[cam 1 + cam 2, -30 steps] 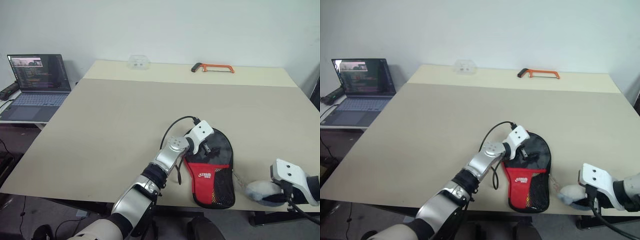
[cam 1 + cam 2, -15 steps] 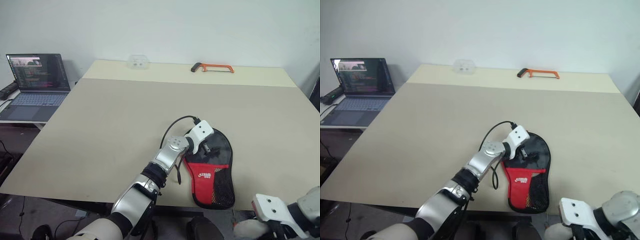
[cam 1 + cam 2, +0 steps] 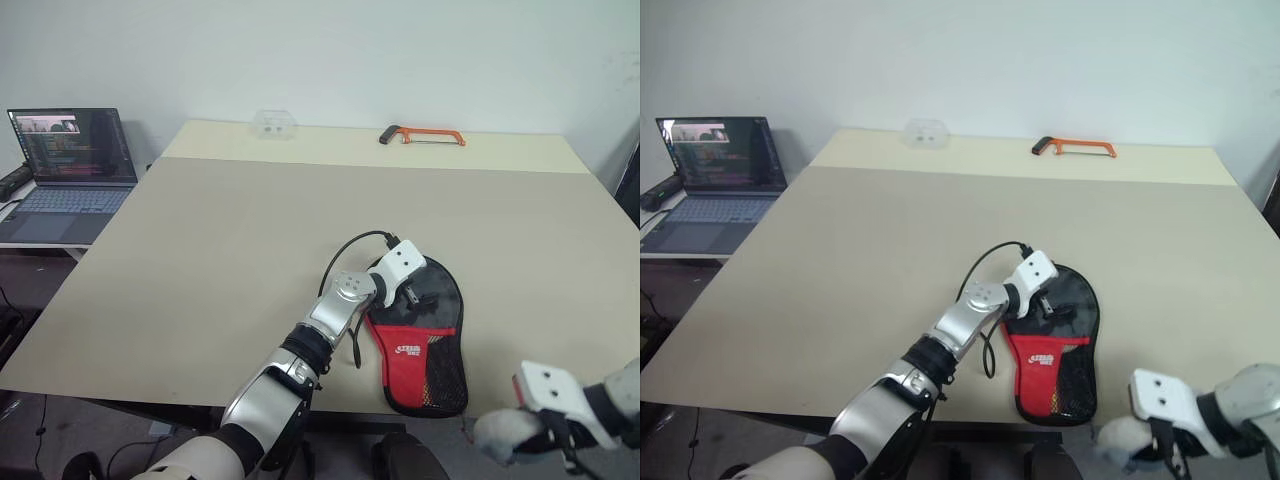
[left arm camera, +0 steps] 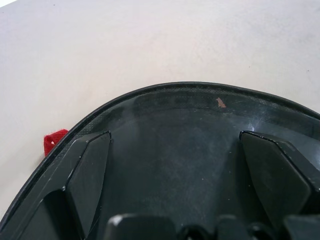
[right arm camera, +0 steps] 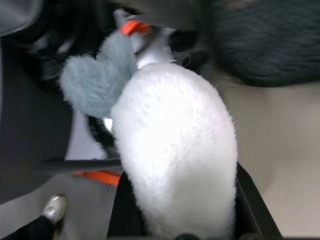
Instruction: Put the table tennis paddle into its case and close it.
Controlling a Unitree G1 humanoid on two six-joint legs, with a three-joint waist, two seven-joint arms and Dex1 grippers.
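Note:
The black and red case (image 3: 425, 340) lies flat on the table (image 3: 220, 260) near its front edge. My left gripper (image 3: 414, 292) rests open on the case's round black end; in the left wrist view its fingers (image 4: 90, 170) stand wide apart on the black fabric (image 4: 175, 125). The case's fluffy grey-white ball charm (image 3: 503, 436) hangs off the table's front edge at the lower right, with my right gripper (image 3: 532, 436) shut on it. In the right wrist view the charm (image 5: 180, 150) bulges between the fingers. The table tennis paddle is hidden.
An orange hacksaw (image 3: 422, 135) and a small clear plastic box (image 3: 275, 123) lie along the table's far edge. An open laptop (image 3: 65, 165) stands on a lower side table at the left. The floor (image 5: 280, 145) lies below the right gripper.
My right gripper has carried the fluffy charm from table level at the right down past the front edge, then up a little. The left gripper and the case stayed put.

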